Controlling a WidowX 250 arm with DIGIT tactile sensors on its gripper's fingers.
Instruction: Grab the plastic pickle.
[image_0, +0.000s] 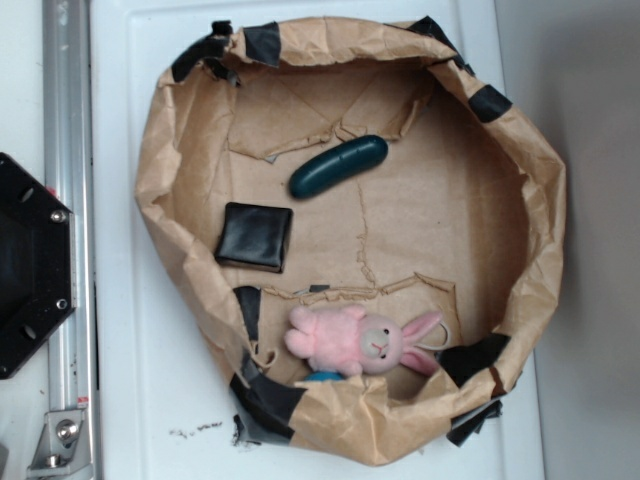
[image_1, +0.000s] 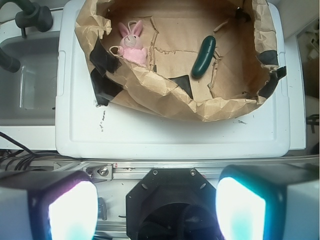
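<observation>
The plastic pickle (image_0: 338, 166) is a glossy dark teal-green sausage lying tilted on the floor of the crumpled brown paper bowl (image_0: 540, 190), toward its upper middle. In the wrist view the plastic pickle (image_1: 204, 56) lies far ahead inside the paper bowl (image_1: 165, 100). My gripper (image_1: 156, 210) hangs back over the robot's black base, well short of the bowl. Its two glowing pads (image_1: 72, 212) stand wide apart with nothing between them. The gripper does not show in the exterior view.
A flat black square pad (image_0: 255, 236) lies left of the pickle. A pink bunny (image_0: 360, 342) rests against the near paper wall, a small blue thing (image_0: 322, 377) under it. The bowl sits on a white tray (image_0: 120, 300). A black robot base (image_0: 30, 265) and metal rail (image_0: 68, 120) flank it.
</observation>
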